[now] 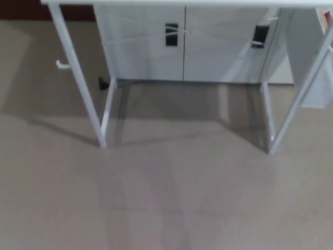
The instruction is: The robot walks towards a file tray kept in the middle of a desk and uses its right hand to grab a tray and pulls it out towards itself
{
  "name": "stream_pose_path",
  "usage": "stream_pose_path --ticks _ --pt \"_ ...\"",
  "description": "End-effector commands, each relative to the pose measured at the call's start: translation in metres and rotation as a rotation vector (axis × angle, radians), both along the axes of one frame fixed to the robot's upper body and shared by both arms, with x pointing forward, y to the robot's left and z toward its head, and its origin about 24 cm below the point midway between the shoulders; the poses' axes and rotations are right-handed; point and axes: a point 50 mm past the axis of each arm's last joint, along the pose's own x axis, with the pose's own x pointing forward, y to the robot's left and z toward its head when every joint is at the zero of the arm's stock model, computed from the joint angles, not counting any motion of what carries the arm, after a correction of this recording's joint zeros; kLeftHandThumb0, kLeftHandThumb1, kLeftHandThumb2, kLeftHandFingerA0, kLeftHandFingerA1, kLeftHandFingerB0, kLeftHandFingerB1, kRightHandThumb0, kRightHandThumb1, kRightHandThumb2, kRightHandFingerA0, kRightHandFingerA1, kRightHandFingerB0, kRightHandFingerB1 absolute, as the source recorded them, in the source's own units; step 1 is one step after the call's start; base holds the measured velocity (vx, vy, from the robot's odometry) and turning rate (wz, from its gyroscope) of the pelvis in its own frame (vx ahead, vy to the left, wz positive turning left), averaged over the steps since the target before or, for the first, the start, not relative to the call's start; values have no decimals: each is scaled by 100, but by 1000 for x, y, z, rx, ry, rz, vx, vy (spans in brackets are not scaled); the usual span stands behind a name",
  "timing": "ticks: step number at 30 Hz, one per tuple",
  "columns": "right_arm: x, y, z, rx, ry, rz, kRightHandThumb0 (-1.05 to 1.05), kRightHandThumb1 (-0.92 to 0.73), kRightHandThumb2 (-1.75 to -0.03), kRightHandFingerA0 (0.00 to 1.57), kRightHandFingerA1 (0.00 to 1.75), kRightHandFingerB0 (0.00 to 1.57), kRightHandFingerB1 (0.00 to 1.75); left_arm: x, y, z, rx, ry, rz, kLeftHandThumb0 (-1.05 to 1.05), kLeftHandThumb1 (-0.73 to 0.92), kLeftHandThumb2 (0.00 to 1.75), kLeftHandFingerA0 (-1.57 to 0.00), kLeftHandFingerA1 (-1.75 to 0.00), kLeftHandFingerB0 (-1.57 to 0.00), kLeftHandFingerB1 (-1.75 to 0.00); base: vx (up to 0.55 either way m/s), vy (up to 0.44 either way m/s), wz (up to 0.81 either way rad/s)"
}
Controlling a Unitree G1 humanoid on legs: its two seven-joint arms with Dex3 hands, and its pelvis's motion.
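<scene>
Head view, looking down at the floor (166, 198) in front of a white desk (156, 2). Only the front edge of the desk top shows, as a thin pale strip along the top border of the picture. Two slanted white legs descend from it, the left leg (78, 78) meeting the floor near the lower left of the frame structure and the right leg (299, 96) meeting it at the lower right. Behind the legs stands a white cabinet (182, 44) with two closed doors; each door carries a dark rectangular handle, the left handle (171, 34) near the centre seam and the right handle (259, 35) towards the cabinet's right edge. What the cabinet holds cannot be seen. A small black object (103, 83) lies at the cabinet's lower left corner. No writing or label is legible. The file tray lies outside the picture, above the visible desk edge. Neither robot hand appears, so their state cannot be told.
</scene>
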Motion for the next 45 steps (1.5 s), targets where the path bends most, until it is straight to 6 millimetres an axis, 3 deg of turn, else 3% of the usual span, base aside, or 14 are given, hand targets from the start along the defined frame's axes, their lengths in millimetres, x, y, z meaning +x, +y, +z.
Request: stream_pose_path --ticks 1,2,3,4,5,8,9,25,37,45 --pt "-15 -1 -1 6 -6 2 -34 -57 -57 53 48 41 44 -11 7 -1 58 -12 -36 -30 54 62 -19 -43 -15 -34 571 78 21" --pt "-19 0 -3 7 3 4 -34 -57 -57 53 48 41 44 -16 8 -1 59 -3 -33 -30 54 62 -19 -43 -15 -34 772 203 -69" --pt "-19 0 -3 10 5 8 -41 -47 -72 46 54 38 52 -17 9 -2 62 0 -40 -31 54 63 -19 -43 -15 -34 762 197 -50" --pt "-22 1 -4 7 17 14 -35 -58 -57 51 46 41 44 -21 11 -3 59 7 -30 -31 54 62 -20 -43 -15 -35 561 160 -24" --pt "-23 3 -2 10 6 26 -43 -46 -75 46 55 36 52 -21 12 -4 75 9 -37 -33 52 63 -21 -45 -16 -36 388 99 4" --pt "-24 3 -2 10 13 26 -42 -46 -74 46 55 38 52 -23 14 -4 86 6 -40 -31 52 63 -22 -45 -15 -36 382 61 6" --pt "-24 3 -2 14 14 24 -36 -57 -57 51 46 43 45 -23 14 -4 90 2 -45 -32 51 63 -22 -46 -15 -36 393 -6 13" --pt "-20 5 -1 23 18 26 -34 -58 -57 51 49 48 47 -19 14 -4 81 -6 -36 -32 53 63 -21 -44 -15 -36 417 -92 20" --pt "-20 5 -2 12 34 33 -36 -58 -57 52 48 47 45 -18 15 -3 84 2 -52 -32 52 63 -21 -44 -16 -36 454 312 -36" --pt "-21 5 -3 14 32 36 -34 -59 -57 52 48 48 45 -20 12 0 78 -22 -62 -32 52 63 -22 -45 -16 -35 211 -36 20"
